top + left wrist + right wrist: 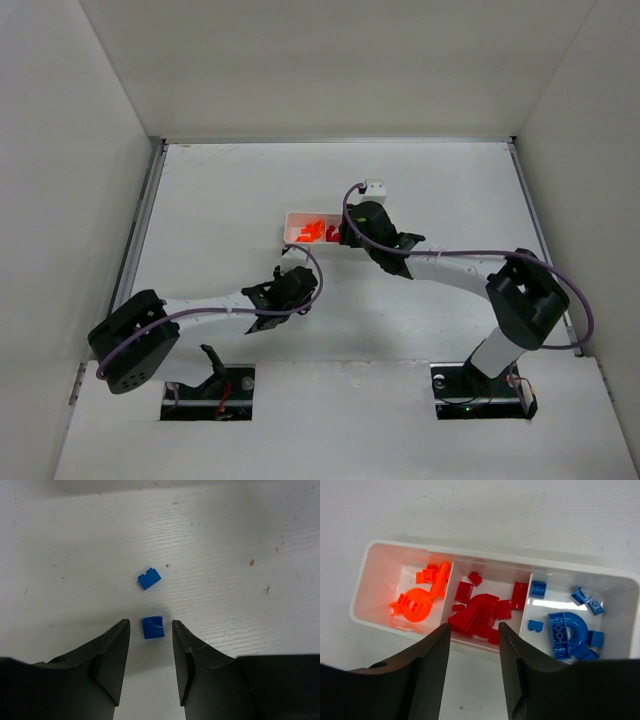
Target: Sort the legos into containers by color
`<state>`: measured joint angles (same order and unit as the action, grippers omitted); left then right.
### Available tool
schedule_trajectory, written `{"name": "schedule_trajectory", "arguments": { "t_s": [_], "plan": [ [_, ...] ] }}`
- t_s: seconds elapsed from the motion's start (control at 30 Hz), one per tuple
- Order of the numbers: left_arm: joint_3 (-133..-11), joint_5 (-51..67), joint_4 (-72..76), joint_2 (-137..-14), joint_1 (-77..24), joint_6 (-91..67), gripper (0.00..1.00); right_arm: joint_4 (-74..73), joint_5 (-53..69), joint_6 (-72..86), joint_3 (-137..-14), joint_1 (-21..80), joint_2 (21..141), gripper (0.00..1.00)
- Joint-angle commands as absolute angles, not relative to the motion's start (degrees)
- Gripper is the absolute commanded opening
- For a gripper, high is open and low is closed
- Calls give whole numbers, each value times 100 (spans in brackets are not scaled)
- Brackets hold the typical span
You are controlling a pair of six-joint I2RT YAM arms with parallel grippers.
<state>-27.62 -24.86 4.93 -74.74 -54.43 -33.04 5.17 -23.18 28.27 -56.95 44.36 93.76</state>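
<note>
Overhead, the top external view gave only the general layout: the white tray (289, 226) sat near the middle of the table (220, 200), its left end showing a patch of orange-red, while the right gripper (347, 236) covered the rest of it and the left gripper (292, 266) hung over bare tabletop just in front of the tray. That view was too coarse to tell how either pair of jaws stood, and it showed no loose bricks. The left wrist view supplied them: the left gripper (150, 623) stood released, jaws parted, with a small blue brick (153, 628) lying on the table between the fingertips, a sliver of white showing on each side so that neither finger (112, 655) touched it. A second blue brick (150, 578), studs visible along one edge, lay a little farther ahead, apart from the first. The right wrist view revealed what the overhead one hid: the tray (485, 553) had three compartments, with orange pieces (416, 605) including a ring-shaped one at the left of that view, red bricks (481, 612) piled in the middle, and blue pieces (566, 629) with a curved arch at the right. The right gripper (474, 626) hung above the near wall of the red compartment, its jaws spread and nothing between them.
</note>
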Motion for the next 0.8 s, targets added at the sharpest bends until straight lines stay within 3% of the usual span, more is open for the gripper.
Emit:
{"name": "schedule_trajectory", "arguments": {
  "t_s": [0.0,0.4,0.6,0.77],
  "plan": [
    [-2690,-2470,528,-7427,-5550,-3349,36,888,-2312,2865,-5546,4487,9027,49],
    [-2575,-2584,378,-7252,-5577,-3463,14,967,-2338,3050,-4852,5066,8473,42],
    [-2628,-2593,159,-6295,-5278,-3463,13,1572,-2101,2980,-4474,5462,8683,41],
    [-2725,-2540,-70,-5442,-4760,-3480,13,2038,-1942,2962,-4631,5743,9245,46]
  ]
}}
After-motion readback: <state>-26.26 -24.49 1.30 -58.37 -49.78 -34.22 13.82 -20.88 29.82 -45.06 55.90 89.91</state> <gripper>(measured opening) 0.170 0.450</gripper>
